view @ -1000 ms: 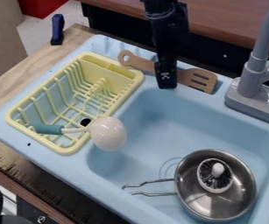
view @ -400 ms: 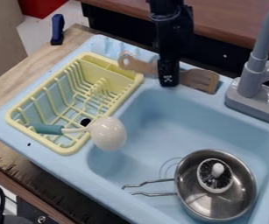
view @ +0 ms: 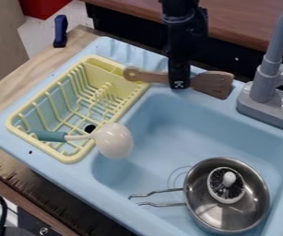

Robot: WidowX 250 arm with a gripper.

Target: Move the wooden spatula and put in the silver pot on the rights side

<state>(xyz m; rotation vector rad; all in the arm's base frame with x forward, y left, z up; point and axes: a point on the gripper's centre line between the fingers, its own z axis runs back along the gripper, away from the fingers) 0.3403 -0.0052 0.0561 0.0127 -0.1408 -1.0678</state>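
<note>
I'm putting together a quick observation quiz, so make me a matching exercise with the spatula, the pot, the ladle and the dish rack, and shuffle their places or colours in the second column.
Things:
1. Wooden spatula
2. Silver pot
3. Ladle
4. Dish rack

Places and colours:
A. Pale yellow
B. In the blue sink, with a round brush inside
C. At the tip of the gripper
D. White bowl, teal handle

Right pairs: 1-C, 2-B, 3-D, 4-A

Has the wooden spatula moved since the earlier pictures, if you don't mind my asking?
Yes; the spatula has swung, its handle end lower and now over the yellow rack's corner, its head nearer the faucet.
</note>
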